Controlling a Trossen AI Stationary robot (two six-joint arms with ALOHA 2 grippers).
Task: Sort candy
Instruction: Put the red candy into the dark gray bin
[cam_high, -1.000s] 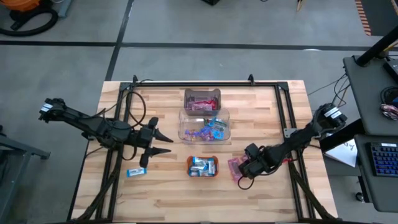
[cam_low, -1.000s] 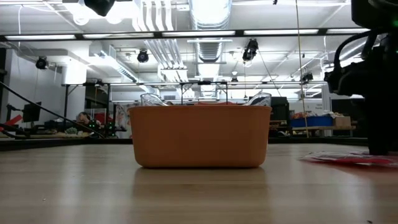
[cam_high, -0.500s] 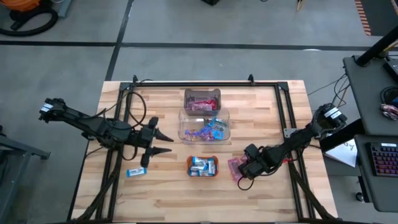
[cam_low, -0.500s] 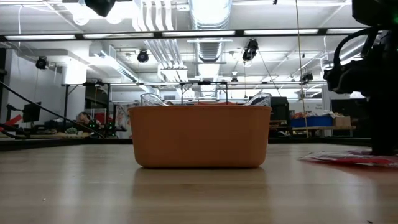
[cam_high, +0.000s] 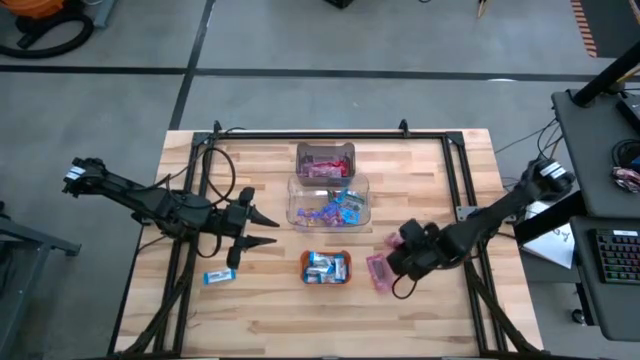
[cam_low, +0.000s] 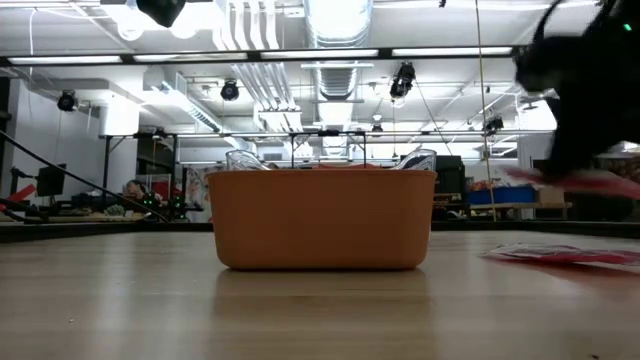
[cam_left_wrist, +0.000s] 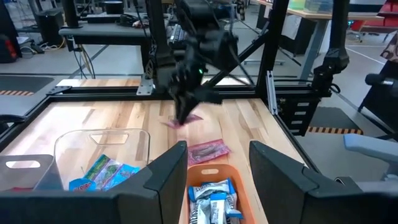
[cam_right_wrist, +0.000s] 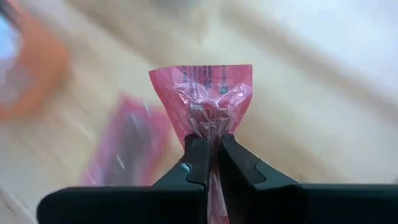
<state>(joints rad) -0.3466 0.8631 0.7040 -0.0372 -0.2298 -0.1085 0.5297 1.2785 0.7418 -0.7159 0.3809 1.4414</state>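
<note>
My right gripper (cam_right_wrist: 211, 146) is shut on a pink candy packet (cam_right_wrist: 205, 93) above the table, right of the orange tray (cam_high: 326, 267). The left wrist view shows the same packet (cam_left_wrist: 180, 122) hanging under that gripper. A second pink packet (cam_high: 380, 272) lies flat on the table just below. The tray holds blue-and-white bars (cam_left_wrist: 210, 200). My left gripper (cam_high: 262, 228) hovers open left of the clear bins, touching nothing. A blue candy (cam_high: 214, 277) lies near it on the table. My right gripper pinches the pink packet between its two fingers at a gathered part (cam_right_wrist: 210, 127) of the wrapper. The packet's flared end (cam_right_wrist: 202, 78) sticks out past the fingertips, and more wrapper runs back between the fingers. The packet is lifted clear of the table.
Two clear bins stand at mid-table, the nearer (cam_high: 328, 200) with blue and purple sweets, the farther (cam_high: 325, 160) with pink ones. A black frame (cam_high: 455, 190) runs along the table's sides and far edge. Bare wood lies left and right of the tray.
My right gripper has shut on one pink packet, then risen and gone toward the table's far edge with it. That packet is now lifted clear, while the other pink packet has stayed on the table.
</note>
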